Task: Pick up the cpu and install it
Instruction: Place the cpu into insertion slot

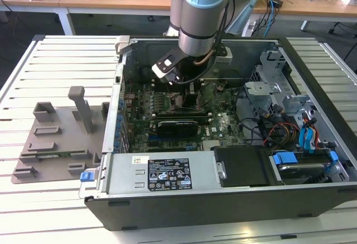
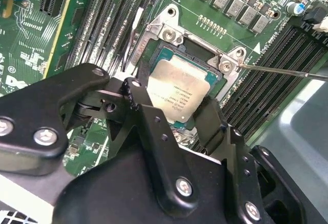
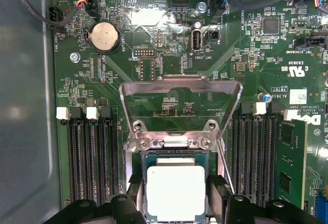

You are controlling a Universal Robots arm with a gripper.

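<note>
The cpu [image 2: 179, 92] is seen at the metal-framed socket [image 2: 165, 29] of the green motherboard [image 2: 31, 34], silvery top up; it is flanked closely by the black gripper [image 2: 172, 100].

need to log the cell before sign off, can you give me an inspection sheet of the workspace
surface: white slatted table, open computer case on it
job's things: cpu over the open socket, load plate swung up
clutter: grey plastic tray on the table beside the case, at the exterior view's left
grippers: gripper inside the case, part open, fingers on either side of the cpu
cables: coloured wires inside the case, at the exterior view's right
surroundings: wooden desks behind the table
</note>
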